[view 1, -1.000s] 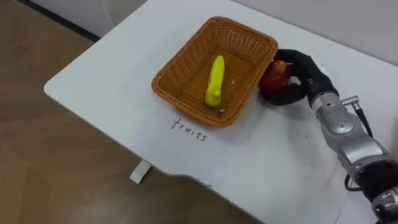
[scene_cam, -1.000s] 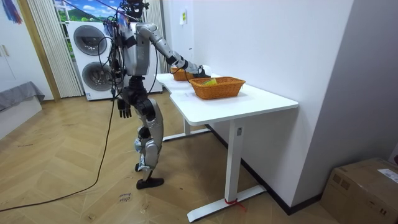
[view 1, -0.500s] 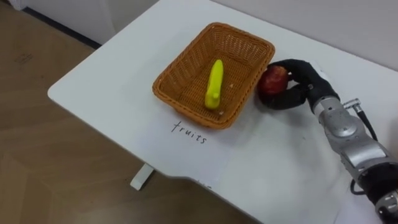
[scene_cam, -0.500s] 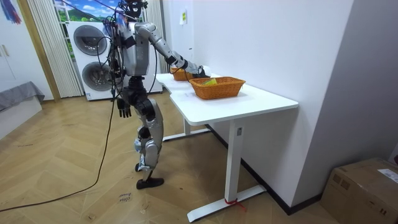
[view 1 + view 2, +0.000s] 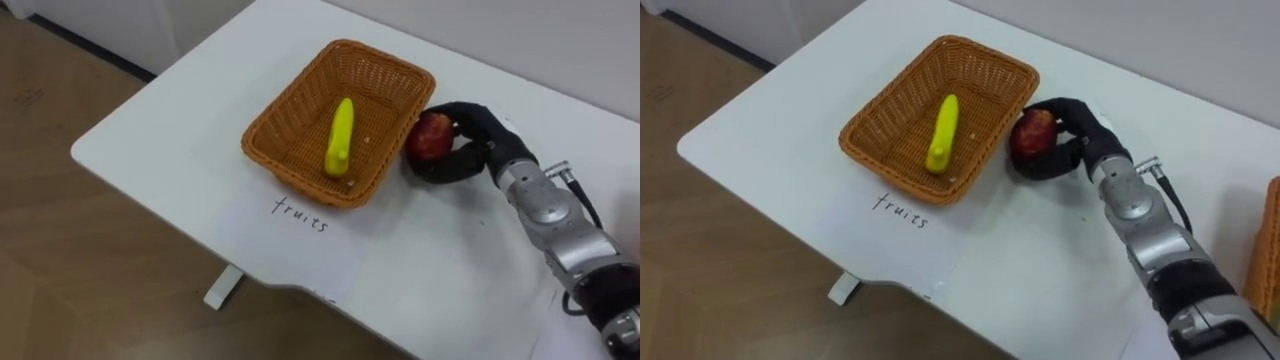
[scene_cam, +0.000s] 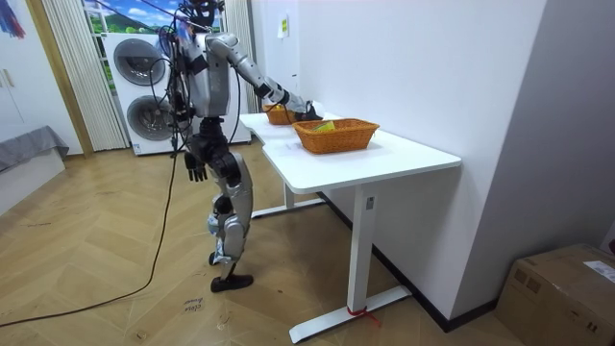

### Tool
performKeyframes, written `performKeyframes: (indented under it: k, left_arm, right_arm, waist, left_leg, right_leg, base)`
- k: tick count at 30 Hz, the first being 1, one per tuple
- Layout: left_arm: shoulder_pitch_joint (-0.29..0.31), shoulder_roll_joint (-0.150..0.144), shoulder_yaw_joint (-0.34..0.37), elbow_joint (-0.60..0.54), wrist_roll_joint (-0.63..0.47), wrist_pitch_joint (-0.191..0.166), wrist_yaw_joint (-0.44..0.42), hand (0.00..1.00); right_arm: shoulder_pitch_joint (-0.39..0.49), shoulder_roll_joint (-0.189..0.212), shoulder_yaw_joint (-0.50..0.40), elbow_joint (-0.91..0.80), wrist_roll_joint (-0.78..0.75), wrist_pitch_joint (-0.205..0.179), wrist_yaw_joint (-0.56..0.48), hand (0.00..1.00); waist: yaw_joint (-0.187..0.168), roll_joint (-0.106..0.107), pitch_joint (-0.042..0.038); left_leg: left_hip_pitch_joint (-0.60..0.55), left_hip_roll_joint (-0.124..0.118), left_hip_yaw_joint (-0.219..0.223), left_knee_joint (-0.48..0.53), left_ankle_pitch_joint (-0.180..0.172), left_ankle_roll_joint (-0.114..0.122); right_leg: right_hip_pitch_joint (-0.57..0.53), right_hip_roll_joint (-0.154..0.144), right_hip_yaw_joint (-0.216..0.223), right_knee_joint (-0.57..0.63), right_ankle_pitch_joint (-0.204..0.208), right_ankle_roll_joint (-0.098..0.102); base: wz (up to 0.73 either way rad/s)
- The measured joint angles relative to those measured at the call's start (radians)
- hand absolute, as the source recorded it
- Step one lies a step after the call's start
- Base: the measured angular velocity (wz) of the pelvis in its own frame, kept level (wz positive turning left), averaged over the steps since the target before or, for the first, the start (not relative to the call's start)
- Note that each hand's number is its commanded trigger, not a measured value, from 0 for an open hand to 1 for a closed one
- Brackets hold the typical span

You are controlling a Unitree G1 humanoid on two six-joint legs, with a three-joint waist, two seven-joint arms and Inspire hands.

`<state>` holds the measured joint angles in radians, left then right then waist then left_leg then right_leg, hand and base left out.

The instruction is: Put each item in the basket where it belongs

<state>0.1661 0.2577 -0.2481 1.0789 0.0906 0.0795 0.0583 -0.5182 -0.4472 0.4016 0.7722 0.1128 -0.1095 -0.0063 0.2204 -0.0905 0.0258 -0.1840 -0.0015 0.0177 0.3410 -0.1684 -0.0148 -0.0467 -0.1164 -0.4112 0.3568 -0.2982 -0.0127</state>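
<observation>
A wicker basket stands on the white table, with handwriting on the tabletop in front of it. Inside lies a yellow banana. Just outside the basket's right rim is a red apple. My right hand curls its dark fingers round the apple, just above the tabletop. In the room view I stand at the table's long side with my right arm stretched toward the baskets, and my left hand hangs by my hip.
The edge of a second wicker basket shows at the far right. The table's left and front edges drop to a wooden floor. Behind me in the room view are stacked washing machines.
My right hand has closed round the apple by the basket's right rim. The view itself has also shifted a little.
</observation>
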Motion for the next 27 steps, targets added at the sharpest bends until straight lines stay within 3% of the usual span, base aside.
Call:
performKeyframes:
  k: [7, 10, 15, 18, 27]
  left_arm:
    - [0.001, 0.002, 0.022, 0.001, 0.002, 0.003, -0.001, 0.00]
    - [0.016, 0.001, 0.043, 0.001, 0.003, 0.004, -0.005, 0.00]
    - [0.065, 0.000, 0.090, -0.003, 0.001, 0.004, -0.007, 0.00]
    - [0.066, -0.001, 0.090, -0.003, 0.005, 0.004, -0.014, 0.00]
    - [0.065, -0.003, 0.121, 0.000, 0.031, 0.008, -0.031, 0.00]
  right_arm:
    - [0.010, 0.000, -0.010, -0.017, 0.001, 0.010, 0.027, 1.00]
    - [0.037, 0.000, -0.034, -0.051, 0.001, 0.029, 0.039, 1.00]
    - [0.093, -0.010, -0.043, -0.115, -0.002, 0.076, 0.052, 1.00]
    - [0.102, -0.014, -0.055, -0.133, -0.011, 0.091, 0.055, 1.00]
    - [0.108, -0.015, -0.136, -0.219, -0.053, 0.098, 0.073, 1.00]
  waist:
    - [-0.014, -0.002, -0.0044]
    - [-0.028, -0.001, -0.0053]
    - [-0.074, -0.005, -0.0170]
    - [-0.091, -0.007, -0.0190]
    - [-0.105, -0.008, -0.0215]
  left_leg:
    - [0.026, 0.005, 0.010, -0.014, 0.000, -0.001]
    - [0.052, 0.004, 0.015, -0.028, 0.000, -0.001]
    - [0.106, 0.004, 0.036, -0.050, 0.000, -0.001]
    - [0.123, 0.005, 0.037, -0.055, 0.000, -0.001]
    - [0.195, 0.009, 0.052, -0.075, -0.002, -0.003]
  right_leg:
    - [0.027, 0.011, 0.002, -0.035, 0.004, 0.003]
    - [0.049, 0.011, 0.006, -0.044, 0.004, 0.004]
    - [0.087, 0.011, 0.030, -0.049, 0.004, 0.005]
    - [0.091, 0.013, 0.046, -0.047, 0.005, 0.004]
    - [0.151, 0.026, 0.088, -0.075, 0.014, 0.005]
  base:
    - [0.01]
    - [-0.06]
    - [-0.14]
    - [-0.16]
    - [-0.10]
